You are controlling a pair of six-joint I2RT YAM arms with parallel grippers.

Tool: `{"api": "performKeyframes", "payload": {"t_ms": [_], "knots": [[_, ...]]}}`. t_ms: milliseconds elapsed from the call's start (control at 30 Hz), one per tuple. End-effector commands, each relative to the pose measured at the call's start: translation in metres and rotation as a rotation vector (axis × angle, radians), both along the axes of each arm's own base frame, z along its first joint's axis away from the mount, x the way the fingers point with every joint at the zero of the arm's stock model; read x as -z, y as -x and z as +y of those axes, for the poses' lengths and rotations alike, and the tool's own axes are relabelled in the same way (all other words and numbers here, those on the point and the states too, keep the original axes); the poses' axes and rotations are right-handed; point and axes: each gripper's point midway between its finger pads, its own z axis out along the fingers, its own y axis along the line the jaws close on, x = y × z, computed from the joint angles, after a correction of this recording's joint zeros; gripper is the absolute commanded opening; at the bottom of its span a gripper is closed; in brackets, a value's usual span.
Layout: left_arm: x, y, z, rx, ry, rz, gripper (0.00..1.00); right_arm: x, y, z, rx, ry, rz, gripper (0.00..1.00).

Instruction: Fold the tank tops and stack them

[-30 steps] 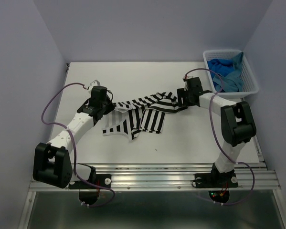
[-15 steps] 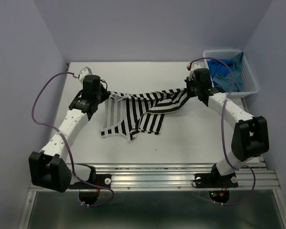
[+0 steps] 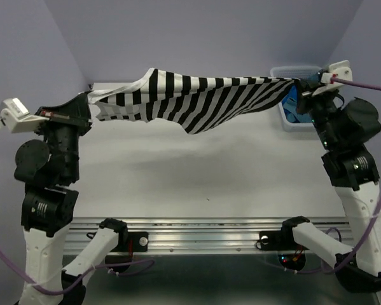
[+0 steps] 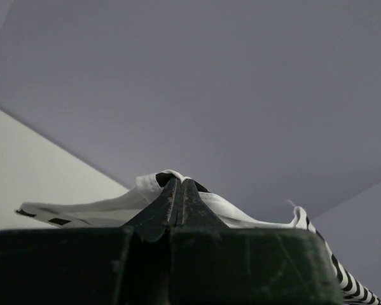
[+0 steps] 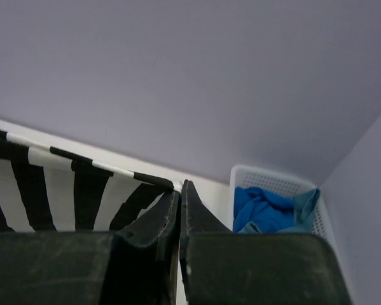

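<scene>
Striped tank top (image 3: 196, 95) stretched in mid-air, ends clamped by left gripper (image 4: 178, 185) and right gripper (image 5: 179, 188), partly hiding the basket (image 3: 296, 68)

The striped tank top (image 3: 203, 101) is thin, soft, matt cloth. The basket (image 5: 273, 180) is white lattice plastic, holding crumpled blue tops (image 5: 257, 206) of matt cloth. The desk (image 3: 196, 184) is smooth matt white, its front rail (image 3: 209, 230) brushed metal. The left gripper (image 4: 178, 185) looks matt black, scuffed.
</scene>
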Motion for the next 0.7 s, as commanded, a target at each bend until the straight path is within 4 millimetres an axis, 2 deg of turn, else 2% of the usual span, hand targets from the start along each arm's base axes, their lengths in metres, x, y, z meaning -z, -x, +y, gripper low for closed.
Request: {"api": "performKeyframes", "payload": {"t_ms": [0, 33, 67, 100, 200, 300, 367, 400, 467, 500, 533, 567, 600, 667], "knots": [[-0.039, 0.047, 0.029, -0.091, 0.021, -0.116, 0.00, -0.055, 0.059, -0.014, -0.008, 0.020, -0.146, 0.04], [-0.049, 0.066, 0.033, -0.087, 0.036, -0.169, 0.00, -0.062, 0.072, -0.015, -0.025, 0.016, -0.163, 0.06], [-0.053, 0.074, 0.032, -0.070, 0.041, -0.192, 0.00, -0.071, 0.090, -0.012, -0.065, 0.016, -0.197, 0.06], [-0.059, 0.090, 0.034, -0.061, 0.052, -0.236, 0.00, -0.075, 0.100, -0.008, -0.100, 0.014, -0.207, 0.07], [-0.067, 0.110, 0.034, -0.033, 0.062, -0.295, 0.00, -0.084, 0.126, 0.004, -0.198, 0.002, -0.232, 0.08], [-0.065, 0.107, 0.034, -0.038, 0.067, -0.297, 0.00, -0.081, 0.126, 0.010, -0.234, -0.015, -0.210, 0.08], [-0.059, 0.094, 0.031, -0.041, 0.057, -0.267, 0.00, -0.075, 0.115, 0.008, -0.209, -0.029, -0.180, 0.08], [-0.051, 0.076, 0.028, -0.045, 0.046, -0.225, 0.00, -0.069, 0.107, 0.008, -0.192, -0.044, -0.154, 0.08], [-0.033, 0.049, 0.023, -0.057, 0.027, -0.157, 0.00, -0.043, 0.074, 0.005, -0.130, -0.057, -0.061, 0.08], [-0.017, 0.024, 0.019, -0.070, 0.012, -0.091, 0.00, -0.030, 0.061, 0.005, -0.108, -0.066, -0.017, 0.08], [-0.004, 0.008, 0.018, -0.084, 0.001, -0.045, 0.00, -0.016, 0.047, 0.005, -0.086, -0.066, 0.026, 0.08], [0.018, -0.010, 0.016, -0.102, -0.016, 0.017, 0.00, 0.010, 0.020, 0.003, -0.031, -0.063, 0.107, 0.08], [0.046, -0.039, 0.015, -0.138, -0.038, 0.109, 0.00, 0.038, 0.001, 0.004, -0.007, -0.060, 0.179, 0.08], [0.095, -0.075, 0.013, -0.169, -0.071, 0.238, 0.00, 0.083, -0.032, 0.008, 0.031, -0.040, 0.294, 0.08]]}}
